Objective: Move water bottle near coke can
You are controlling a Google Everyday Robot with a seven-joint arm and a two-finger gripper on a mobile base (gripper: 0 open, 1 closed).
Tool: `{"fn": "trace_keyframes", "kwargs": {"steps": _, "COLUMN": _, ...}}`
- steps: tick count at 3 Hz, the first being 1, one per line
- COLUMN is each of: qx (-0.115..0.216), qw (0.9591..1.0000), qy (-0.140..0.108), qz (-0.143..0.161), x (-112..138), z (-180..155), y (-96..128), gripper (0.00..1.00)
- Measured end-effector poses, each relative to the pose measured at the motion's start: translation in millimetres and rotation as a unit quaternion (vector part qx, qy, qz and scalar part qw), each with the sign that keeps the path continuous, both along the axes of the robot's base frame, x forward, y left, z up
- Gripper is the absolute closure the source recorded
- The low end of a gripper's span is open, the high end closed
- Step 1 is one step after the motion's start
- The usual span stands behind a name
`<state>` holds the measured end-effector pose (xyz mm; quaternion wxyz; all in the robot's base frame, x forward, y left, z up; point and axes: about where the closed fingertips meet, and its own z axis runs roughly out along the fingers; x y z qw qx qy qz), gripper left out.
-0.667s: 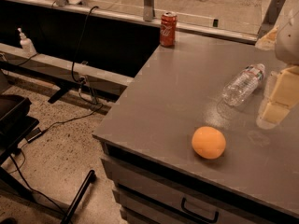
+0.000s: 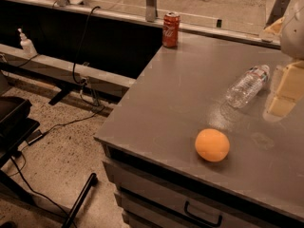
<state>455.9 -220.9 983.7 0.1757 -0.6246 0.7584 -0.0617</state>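
Note:
The water bottle (image 2: 247, 86) is clear and ribbed with a white cap. It lies on its side on the grey table (image 2: 180, 99), right of the middle, with the cap pointing to the back right. The red coke can (image 2: 170, 30) stands upright at the table's back left corner, far from the bottle. My gripper (image 2: 281, 106) is at the right edge of the view, well above the table, just right of the bottle and apart from it. Part of it is cut off by the frame edge.
An orange (image 2: 212, 145) sits near the table's front edge. A drawer with a handle (image 2: 203, 216) is below the tabletop. A white pump bottle (image 2: 26, 43) stands on a ledge at far left. Cables (image 2: 71, 120) and a chair base (image 2: 14, 127) are on the floor at left.

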Motion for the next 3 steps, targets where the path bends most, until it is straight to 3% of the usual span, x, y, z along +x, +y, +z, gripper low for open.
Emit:
{"fn": "trace_keyframes", "kwargs": {"steps": 1, "qx": -0.047, "qw": 0.9963, "qy": -0.045, "qz": 0.056, "x": 43, "z": 11, "y": -14, "gripper": 0.0}}
{"fn": "trace_keyframes", "kwargs": {"steps": 2, "qx": -0.102, "qw": 0.9867, "qy": -0.069, "qz": 0.107, "x": 88, "z": 19, "y": -35, "gripper": 0.0}}
{"fn": "trace_keyframes", "kwargs": {"steps": 3, "qx": -0.113, "qw": 0.9831, "qy": -0.078, "qz": 0.121, "x": 96, "z": 24, "y": -39, "gripper": 0.0}}
